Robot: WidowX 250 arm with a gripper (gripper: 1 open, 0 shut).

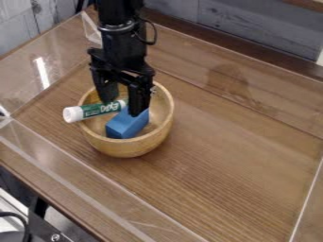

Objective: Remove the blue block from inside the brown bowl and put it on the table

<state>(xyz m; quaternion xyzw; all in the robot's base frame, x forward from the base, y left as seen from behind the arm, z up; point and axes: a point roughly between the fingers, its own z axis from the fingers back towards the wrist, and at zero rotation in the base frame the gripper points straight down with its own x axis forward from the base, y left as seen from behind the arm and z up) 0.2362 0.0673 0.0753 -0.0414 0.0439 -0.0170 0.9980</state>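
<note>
The brown bowl (127, 140) sits on the table (228, 161) at centre left. Inside it lies the blue block (127, 124), with a green-and-white marker (89, 112) resting across the bowl's left rim. My black gripper (123, 102) points straight down into the bowl, directly above the block. Its two fingers are spread open, one on each side of the block's far end, and nothing is clamped between them. The fingertips reach down to about the block's top.
Clear acrylic walls (151, 203) run along the table's edges, near the front and left. A grey plank wall (252, 24) stands behind the table. Bare wood-grain surface lies to the right of and in front of the bowl.
</note>
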